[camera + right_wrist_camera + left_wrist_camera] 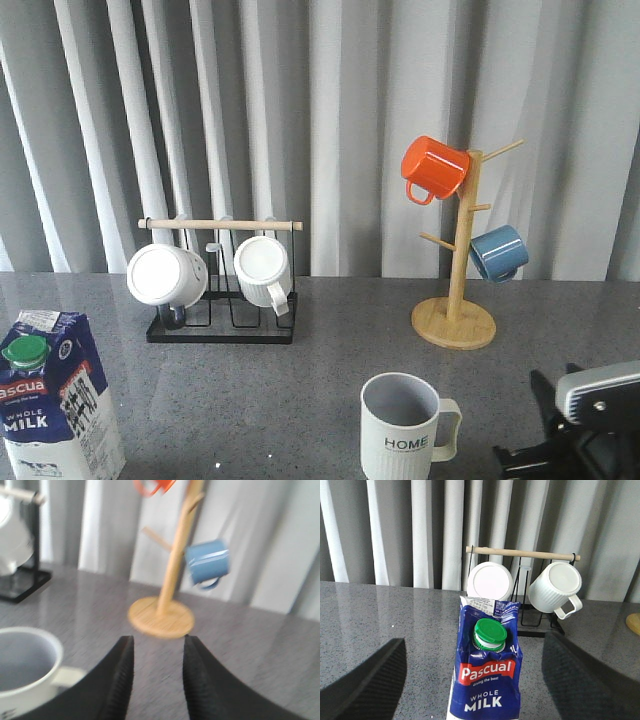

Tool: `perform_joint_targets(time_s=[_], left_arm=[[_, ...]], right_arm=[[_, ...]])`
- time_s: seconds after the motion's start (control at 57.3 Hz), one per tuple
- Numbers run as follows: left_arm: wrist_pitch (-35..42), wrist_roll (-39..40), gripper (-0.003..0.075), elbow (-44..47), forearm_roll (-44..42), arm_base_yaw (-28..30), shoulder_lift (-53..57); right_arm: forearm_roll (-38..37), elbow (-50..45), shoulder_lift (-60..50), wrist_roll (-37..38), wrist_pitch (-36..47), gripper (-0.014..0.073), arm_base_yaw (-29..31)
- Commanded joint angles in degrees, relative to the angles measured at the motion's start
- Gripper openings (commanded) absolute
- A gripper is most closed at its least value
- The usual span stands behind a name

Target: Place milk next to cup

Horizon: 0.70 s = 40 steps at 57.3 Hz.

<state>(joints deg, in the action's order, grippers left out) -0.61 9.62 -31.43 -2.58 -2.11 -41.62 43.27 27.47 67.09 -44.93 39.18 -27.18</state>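
Front view: capped milk [55,400] stands apart from empty cup [402,428]; both grippers hold nothing.

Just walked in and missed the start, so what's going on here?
A two-armed robot is about to move the milk carton next to the HOME mug. The carton stands at the table's front left, far from the mug at front right. The left pincer is open with the carton ahead of its fingertips, not yet gripped. The right pincer hangs empty by the mug.
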Motion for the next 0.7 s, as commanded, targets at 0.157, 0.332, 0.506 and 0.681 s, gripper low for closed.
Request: perform_joint_targets(time_s=[0.157, 0.332, 0.506, 0.681], left_arm=[[4.2, 0.5, 0.0533, -1.9, 0.3, -0.3, 0.2], [4.2, 0.5, 0.0533, -1.9, 0.3, -0.3, 0.2], [4.2, 0.5, 0.0533, -1.9, 0.3, -0.3, 0.2], [4.2, 0.5, 0.0533, -1.9, 0.3, -0.3, 0.2]], right_arm=[[-1.4, 1.2, -10.6, -6.9, -3.1, 0.0006, 6.6], [-1.5, 1.2, -15.2, -6.8, -7.6, -0.0006, 11.6], [-5.2, 1.2, -18.0, -4.7, -10.0, -0.0004, 14.9], [-18.1, 1.2, -19.6, 13.3, -11.0, -0.0003, 19.6]])
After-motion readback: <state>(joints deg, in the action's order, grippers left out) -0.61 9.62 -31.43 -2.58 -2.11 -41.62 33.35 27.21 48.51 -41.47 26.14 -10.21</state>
